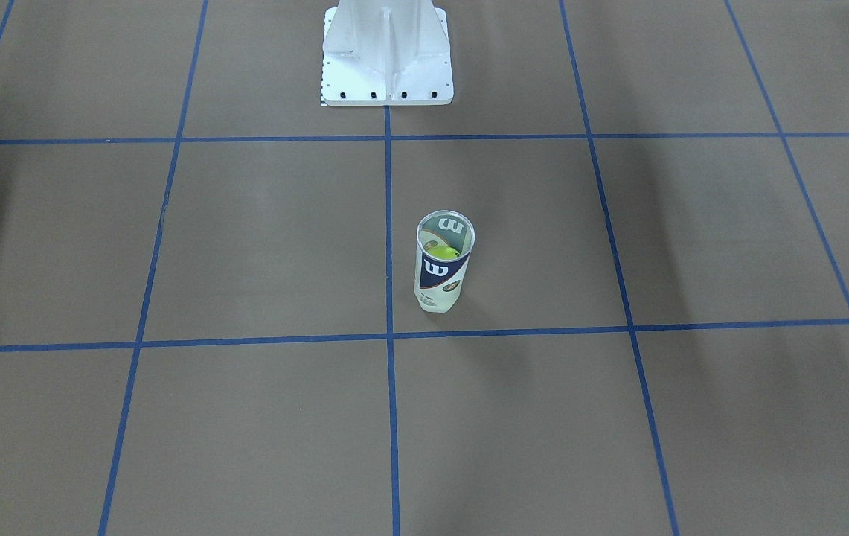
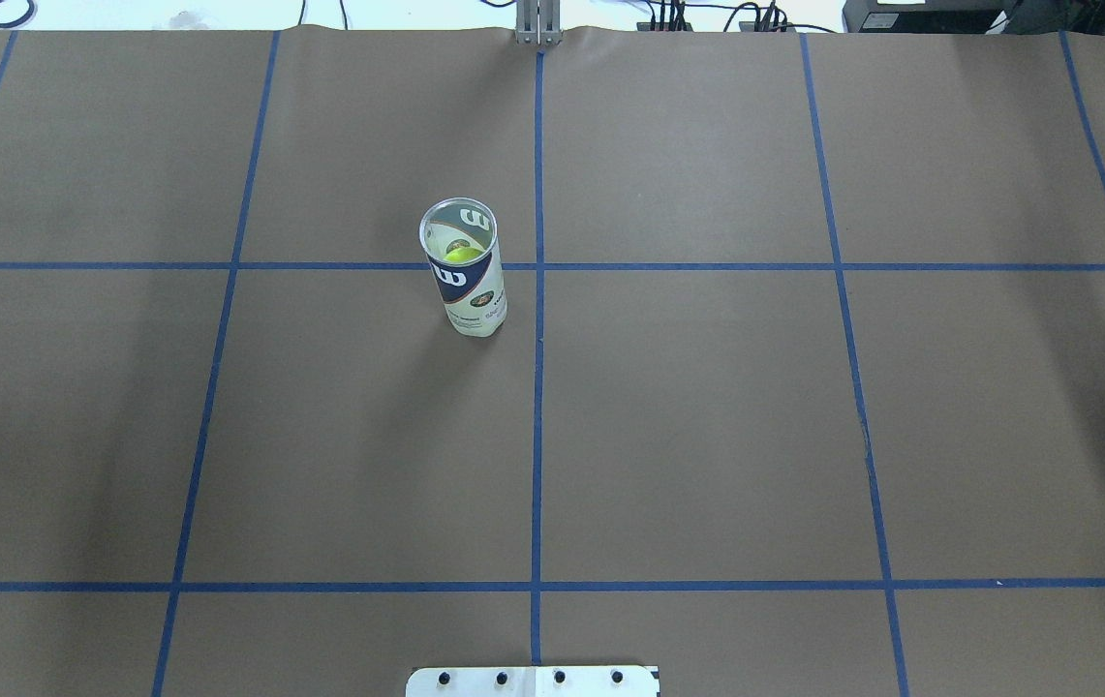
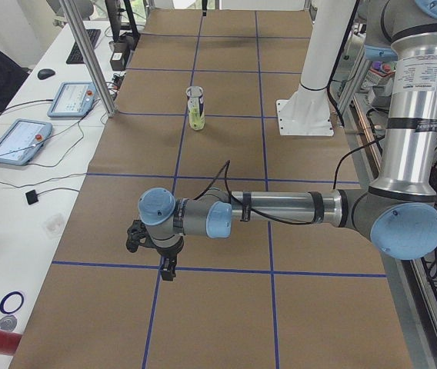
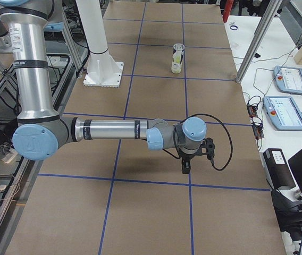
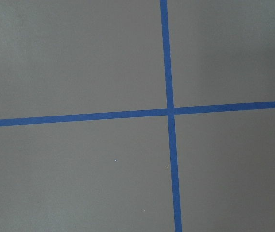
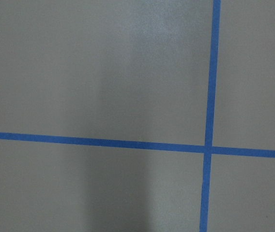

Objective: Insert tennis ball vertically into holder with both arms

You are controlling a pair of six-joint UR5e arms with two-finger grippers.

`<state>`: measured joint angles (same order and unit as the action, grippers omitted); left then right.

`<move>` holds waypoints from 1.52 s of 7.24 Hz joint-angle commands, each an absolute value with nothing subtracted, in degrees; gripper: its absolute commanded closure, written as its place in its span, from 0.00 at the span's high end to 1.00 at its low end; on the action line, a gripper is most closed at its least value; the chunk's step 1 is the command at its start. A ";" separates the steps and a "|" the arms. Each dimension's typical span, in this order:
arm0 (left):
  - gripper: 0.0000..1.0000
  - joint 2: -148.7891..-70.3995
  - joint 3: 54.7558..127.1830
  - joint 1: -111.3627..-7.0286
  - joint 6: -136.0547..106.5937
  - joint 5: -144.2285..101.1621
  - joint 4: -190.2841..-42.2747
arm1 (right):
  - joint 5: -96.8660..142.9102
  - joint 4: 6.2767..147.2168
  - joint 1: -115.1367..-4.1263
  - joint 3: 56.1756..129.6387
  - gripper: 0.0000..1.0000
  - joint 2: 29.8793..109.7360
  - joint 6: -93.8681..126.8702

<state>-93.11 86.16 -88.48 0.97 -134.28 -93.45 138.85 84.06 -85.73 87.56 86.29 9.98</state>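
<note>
The holder (image 1: 444, 260) is a clear can with a white and navy label. It stands upright and open-topped near the table's middle, and also shows in the overhead view (image 2: 463, 266). A yellow-green tennis ball (image 1: 445, 253) sits inside it (image 2: 462, 255). The left gripper (image 3: 168, 269) shows only in the exterior left view, pointing down over a tape crossing far from the holder (image 3: 195, 108). The right gripper (image 4: 185, 166) shows in the exterior right view and at the top edge of the exterior left view, also far from the holder (image 4: 177, 58). I cannot tell whether either is open or shut. Both wrist views show only brown paper and blue tape.
The white base pedestal (image 1: 387, 59) stands at the robot's side of the table (image 2: 533, 681). Metal frame posts (image 3: 88, 54) (image 4: 254, 48) rise at the table's far edge. Tablets (image 3: 18, 142) (image 4: 285, 111) and cables lie on the white side benches.
</note>
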 commanded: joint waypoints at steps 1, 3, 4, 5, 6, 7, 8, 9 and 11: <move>1.00 -93.34 86.31 -88.51 1.05 -134.38 -93.17 | 138.26 89.73 -89.64 89.11 1.00 87.19 9.49; 1.00 -93.17 87.79 -88.77 1.14 -134.56 -92.81 | 137.90 89.74 -89.65 96.10 1.00 92.77 9.40; 1.00 -93.43 89.02 -88.86 1.14 -134.56 -89.94 | 135.99 89.65 -89.56 99.11 1.00 94.99 9.49; 1.00 -93.78 89.73 -88.94 1.49 -134.65 -87.39 | 134.84 89.74 -89.56 99.14 1.00 95.10 9.41; 1.00 -93.69 89.82 -89.03 1.49 -134.56 -87.36 | 134.48 89.65 -89.47 98.79 1.00 94.66 9.40; 1.00 -93.43 89.74 -88.95 1.49 -134.56 -87.36 | 134.30 89.65 -89.56 98.88 1.00 94.48 9.40; 1.00 -93.34 89.74 -89.03 1.58 -134.56 -87.36 | 134.38 89.56 -89.47 98.96 1.00 94.57 9.40; 1.00 -93.34 89.74 -89.03 1.58 -134.56 -87.36 | 134.99 89.47 -89.47 98.79 1.00 94.57 9.49; 1.00 -93.34 89.74 -88.95 1.50 -134.56 -87.36 | 135.09 89.12 -89.47 98.70 1.00 94.57 9.49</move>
<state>-93.35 89.73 -89.02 1.56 -134.56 -87.37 134.98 89.33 -89.48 98.78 94.60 9.48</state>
